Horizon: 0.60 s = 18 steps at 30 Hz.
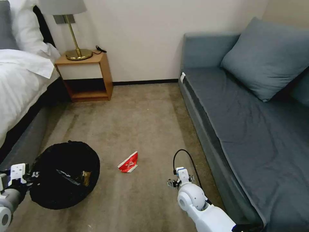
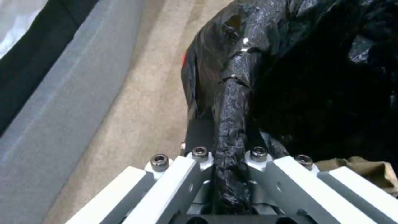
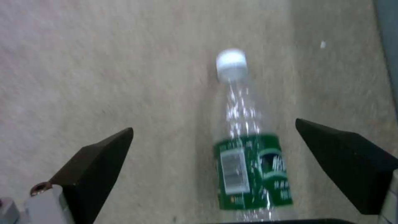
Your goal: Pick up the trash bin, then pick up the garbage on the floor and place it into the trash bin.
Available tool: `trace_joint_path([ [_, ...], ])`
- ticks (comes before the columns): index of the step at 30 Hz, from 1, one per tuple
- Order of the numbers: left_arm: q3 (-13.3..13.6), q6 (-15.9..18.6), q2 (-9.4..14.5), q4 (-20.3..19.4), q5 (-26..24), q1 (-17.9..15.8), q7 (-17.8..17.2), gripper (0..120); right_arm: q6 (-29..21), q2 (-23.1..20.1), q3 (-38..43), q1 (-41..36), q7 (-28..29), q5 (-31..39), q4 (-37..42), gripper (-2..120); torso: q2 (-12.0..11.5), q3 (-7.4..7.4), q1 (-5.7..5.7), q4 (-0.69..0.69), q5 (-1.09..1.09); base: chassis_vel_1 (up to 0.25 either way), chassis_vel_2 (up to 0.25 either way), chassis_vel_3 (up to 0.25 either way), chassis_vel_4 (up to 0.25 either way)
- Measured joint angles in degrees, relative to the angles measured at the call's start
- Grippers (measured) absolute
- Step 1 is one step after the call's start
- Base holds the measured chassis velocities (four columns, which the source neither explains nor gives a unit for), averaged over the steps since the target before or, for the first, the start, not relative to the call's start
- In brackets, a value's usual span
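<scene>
The left gripper (image 2: 227, 174) is clamped tight on the bag-covered rim of the trash bin (image 1: 64, 174), with a crumpled fold of black liner squeezed between its white finger links; the bin sits at the lower left of the carpet (image 1: 141, 122), close to the grey base of the bed (image 1: 22, 90). Inside it a tan cardboard piece (image 1: 86, 178) lies against the liner (its edge also peeks past the finger links in the left wrist view). The red-and-white carton (image 1: 128, 163) lies on the carpet just beside the bin, between it and the right arm. The right gripper (image 3: 232, 161) hangs low over the carpet near the front edge of the sofa (image 1: 251, 129), its dark fingers (image 3: 95, 168) spread wide on either side of a clear bottle (image 3: 248, 161) with a green label and white cap, lying flat on the floor; the fingers stand apart from the bottle, gripping nothing.
</scene>
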Motion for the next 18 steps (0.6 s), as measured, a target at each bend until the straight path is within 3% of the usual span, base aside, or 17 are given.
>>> trace_joint_path([
  [12, -0.4, 0.0, -0.5, -0.1, 0.0, 0.5, 0.2, 3, 3.0, 0.9, 1.5, 0.7, -4.4, -5.5, -9.6, 95, 0.0, 0.0, 0.0, 0.0, 0.0, 0.0, 0.0, 0.0, 0.0],
  [18, -0.5, 0.0, -0.5, -0.4, 0.0, 0.7, 0.2, 3, 3.6, 0.9, 1.7, 1.0, -5.3, -4.8, -10.8, 72, 0.0, 0.0, 0.0, 0.0, 0.0, 0.0, 0.0, 0.0, 0.0],
])
